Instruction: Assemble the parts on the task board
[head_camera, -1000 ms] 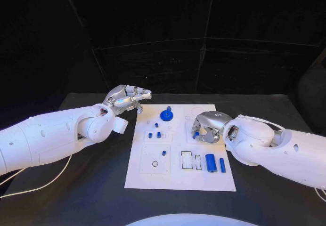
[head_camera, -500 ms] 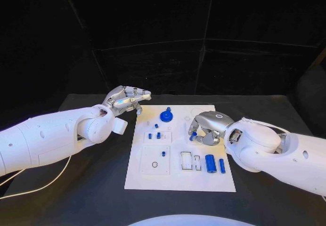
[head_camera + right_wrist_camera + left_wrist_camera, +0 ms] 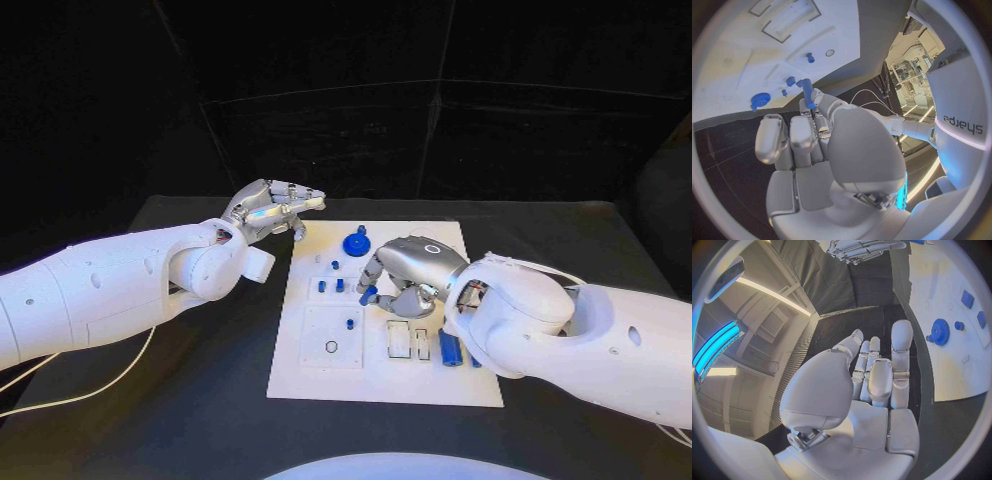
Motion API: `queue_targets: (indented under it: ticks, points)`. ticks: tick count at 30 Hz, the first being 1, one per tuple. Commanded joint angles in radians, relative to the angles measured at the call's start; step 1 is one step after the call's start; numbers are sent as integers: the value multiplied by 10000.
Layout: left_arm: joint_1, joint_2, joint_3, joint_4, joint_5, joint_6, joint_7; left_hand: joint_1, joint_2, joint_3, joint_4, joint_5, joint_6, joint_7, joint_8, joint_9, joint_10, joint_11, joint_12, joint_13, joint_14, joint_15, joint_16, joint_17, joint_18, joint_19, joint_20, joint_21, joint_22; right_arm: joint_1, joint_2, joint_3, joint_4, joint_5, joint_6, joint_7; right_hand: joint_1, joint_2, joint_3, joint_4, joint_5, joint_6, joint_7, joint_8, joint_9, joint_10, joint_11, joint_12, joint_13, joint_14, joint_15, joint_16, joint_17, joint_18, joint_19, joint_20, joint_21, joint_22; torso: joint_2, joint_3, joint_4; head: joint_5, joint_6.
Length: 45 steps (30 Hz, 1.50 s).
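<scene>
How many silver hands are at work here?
2. The left hand is by the far left corner of the task board; the right hand is over its middle, pinching a small blue peg.

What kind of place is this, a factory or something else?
It looks more like a robotics lab or test cell than a factory: black curtains wall in a black table, which carries one white task board with small blue parts.

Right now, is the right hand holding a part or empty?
Holding one: the right hand pinches a slim blue peg at its fingertips, above the task board.
</scene>
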Motion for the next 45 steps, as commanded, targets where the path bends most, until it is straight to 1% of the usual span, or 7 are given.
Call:
queue_targets:
  ticks: [1,5,8,18,29,36,45]
  points:
    - [15,7,8,31,33,99,46,127,5,34,5,59,-66,5,21,-12,63,33,57,-10,45,41,60,6,-43,93,-7,-35,14,-26,354,-6,-156,430,-40,495,68,-16,70,-6,49,58,26,-43,-10,410,-356,-16,122,75,-63,57,-3,-70,67,-12,45,4,4,-1,9,59,-46]
    - [17,-13,8,68,33,85,46,132,13,45,2,59,-67,6,26,-11,63,33,60,-14,46,41,64,10,-44,94,-7,-30,19,-182,751,-22,-377,576,90,787,73,-20,108,-43,51,73,23,-41,-8,421,-355,-26,126,67,-61,40,-45,-65,51,-11,39,-13,15,-15,0,94,-90]
    - [18,-21,8,83,33,79,46,132,13,45,2,59,-67,6,26,-11,63,33,60,-14,46,41,64,10,-44,94,-7,-30,19,-333,1011,-27,-576,621,176,958,72,-35,125,-68,54,75,24,-45,-9,424,-353,-36,127,66,-59,42,-46,-65,48,-10,41,-13,11,1,-25,158,-138]
    - [22,-40,8,117,33,48,55,132,13,45,2,59,-67,6,26,-11,63,33,60,-14,46,41,64,10,-44,94,-7,-30,19,-706,1607,-70,-1289,573,592,1236,60,-47,188,-127,70,59,38,-64,-15,413,-339,-74,125,62,-51,46,-53,-63,38,-5,46,-14,-7,4,-5,272,-245]
    - [23,-9,8,105,33,60,64,132,13,45,2,59,-67,6,26,-11,63,33,60,-14,46,41,64,10,-44,94,-7,-30,19,-784,1773,-250,-1566,446,889,1252,48,-56,202,-142,73,49,44,-72,-18,409,-333,-86,124,62,-47,49,-51,-63,36,-3,49,-11,-10,5,-16,335,-283]
    - [23,-2,8,100,33,56,63,117,9,46,10,56,-73,12,32,-11,62,39,62,-20,42,43,60,-6,-40,88,-6,-52,2,-795,1805,-274,-1658,372,1207,1147,41,-59,220,-160,79,44,47,-78,-19,409,-329,-97,124,59,-43,46,-62,-62,30,0,49,-14,1,3,-13,342,-278]
    - [23,-6,8,104,33,61,59,107,5,45,15,56,-79,15,32,-12,59,42,62,-23,39,45,57,-14,-39,85,-5,-60,-4,-836,1902,-287,-1822,171,1233,1060,22,-63,225,-163,79,47,51,-78,-19,412,-326,-102,125,57,-40,42,-72,-59,19,2,43,-27,0,1,-10,342,-284]
